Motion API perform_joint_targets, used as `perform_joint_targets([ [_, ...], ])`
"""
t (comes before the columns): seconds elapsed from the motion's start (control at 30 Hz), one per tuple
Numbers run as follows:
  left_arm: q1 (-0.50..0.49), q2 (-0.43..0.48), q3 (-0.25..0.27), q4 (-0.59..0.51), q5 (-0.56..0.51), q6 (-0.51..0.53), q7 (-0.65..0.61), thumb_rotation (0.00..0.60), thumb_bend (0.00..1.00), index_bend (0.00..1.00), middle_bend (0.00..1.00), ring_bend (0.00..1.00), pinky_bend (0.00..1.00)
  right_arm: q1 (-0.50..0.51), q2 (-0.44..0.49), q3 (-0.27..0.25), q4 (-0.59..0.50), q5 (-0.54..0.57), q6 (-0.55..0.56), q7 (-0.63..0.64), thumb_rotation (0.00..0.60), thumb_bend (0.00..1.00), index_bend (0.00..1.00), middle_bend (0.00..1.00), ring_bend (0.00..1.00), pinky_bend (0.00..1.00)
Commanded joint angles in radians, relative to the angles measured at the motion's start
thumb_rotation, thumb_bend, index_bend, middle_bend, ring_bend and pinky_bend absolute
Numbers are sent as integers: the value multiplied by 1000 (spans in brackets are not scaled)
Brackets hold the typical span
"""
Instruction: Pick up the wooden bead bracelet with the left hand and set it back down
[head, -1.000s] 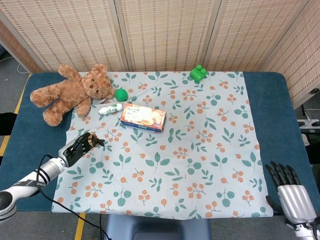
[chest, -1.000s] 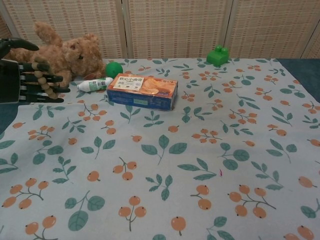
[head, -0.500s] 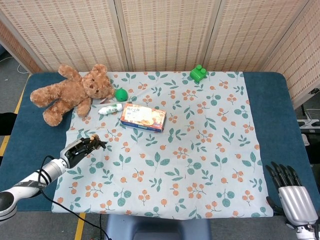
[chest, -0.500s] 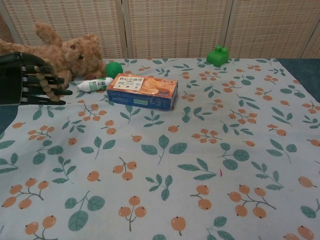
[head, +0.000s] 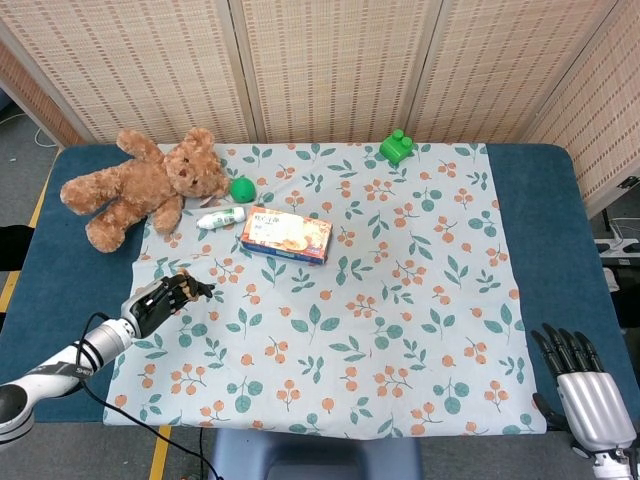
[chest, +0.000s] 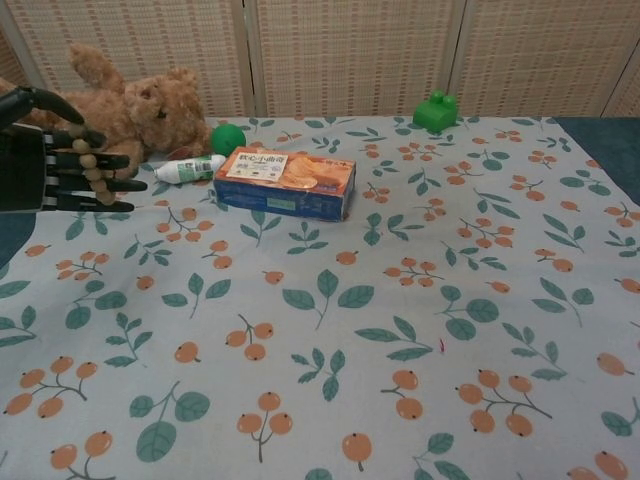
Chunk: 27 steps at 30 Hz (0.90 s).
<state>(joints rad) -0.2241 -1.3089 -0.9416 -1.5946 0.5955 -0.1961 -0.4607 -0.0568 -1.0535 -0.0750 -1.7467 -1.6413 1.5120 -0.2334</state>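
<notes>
The wooden bead bracelet (chest: 92, 166) hangs in a loop across the fingers of my black left hand (chest: 45, 152), near the left edge of the floral cloth. The fingers point right and the thumb is lifted above the beads. In the head view the left hand (head: 157, 301) hovers low over the cloth's left side, with the bracelet (head: 184, 287) showing at its fingertips. My right hand (head: 586, 386) rests at the front right corner, fingers spread, holding nothing.
A teddy bear (head: 140, 185) lies at the back left. Beside it are a green ball (head: 243, 189) and a small white bottle (head: 221, 217). A snack box (head: 286, 234) lies right of the left hand. A green block (head: 396, 147) sits at the far edge.
The left hand has stayed at the same height over the cloth with the bracelet still on its fingers. Its thumb dropped over the beads half a second ago and is lifted again. The right hand is still.
</notes>
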Motion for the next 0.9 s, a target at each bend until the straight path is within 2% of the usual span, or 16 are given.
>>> perform_joint_targets([
  [0.03, -4, -3, 0, 8, -1, -12, 4, 243, 711, 638, 467, 169, 2, 0, 0, 1, 0, 0, 1, 0, 600, 217, 0, 0, 0, 0],
  [0.17, -4, -3, 2, 8, 4, -19, 17, 232, 796, 634, 467, 169, 2, -2, 1, 1, -1, -1, 5, 3, 600, 217, 0, 0, 0, 0],
  [0.23, -6, 0, 7, 5, 13, -18, 28, 250, 913, 632, 468, 169, 2, -3, 2, 2, 0, -1, 8, 5, 600, 217, 0, 0, 0, 0],
  [0.3, -9, 4, 14, 1, 10, -17, 23, 323, 998, 631, 468, 170, 2, -3, 2, 2, 0, -2, 9, 6, 600, 217, 0, 0, 0, 0],
  [0.33, -11, 6, 17, 0, 5, -19, 16, 348, 1000, 629, 468, 170, 2, -4, 2, 2, 0, -3, 9, 6, 600, 217, 0, 0, 0, 0],
  [0.43, -19, 15, 22, 2, -15, -35, -7, 554, 1000, 605, 468, 169, 2, -5, 2, 1, 1, -7, 11, 6, 600, 217, 0, 0, 0, 0],
  [0.5, -26, 19, 27, 0, -16, -31, -9, 600, 1000, 594, 467, 169, 2, -6, 2, 0, 2, -10, 13, 6, 600, 217, 0, 0, 0, 0],
  [0.67, -26, 21, 29, -5, -10, -33, 4, 600, 1000, 548, 460, 170, 2, -8, 3, -2, 2, -14, 17, 6, 600, 217, 0, 0, 0, 0],
  [0.8, -11, 10, 15, -18, 1, -18, 33, 600, 1000, 432, 429, 159, 3, -9, 3, -2, 3, -14, 17, 7, 600, 217, 0, 0, 0, 0],
  [0.9, 7, -6, -4, -27, 10, -11, 59, 600, 1000, 392, 411, 152, 4, -8, 3, -1, 3, -15, 16, 8, 600, 217, 0, 0, 0, 0],
])
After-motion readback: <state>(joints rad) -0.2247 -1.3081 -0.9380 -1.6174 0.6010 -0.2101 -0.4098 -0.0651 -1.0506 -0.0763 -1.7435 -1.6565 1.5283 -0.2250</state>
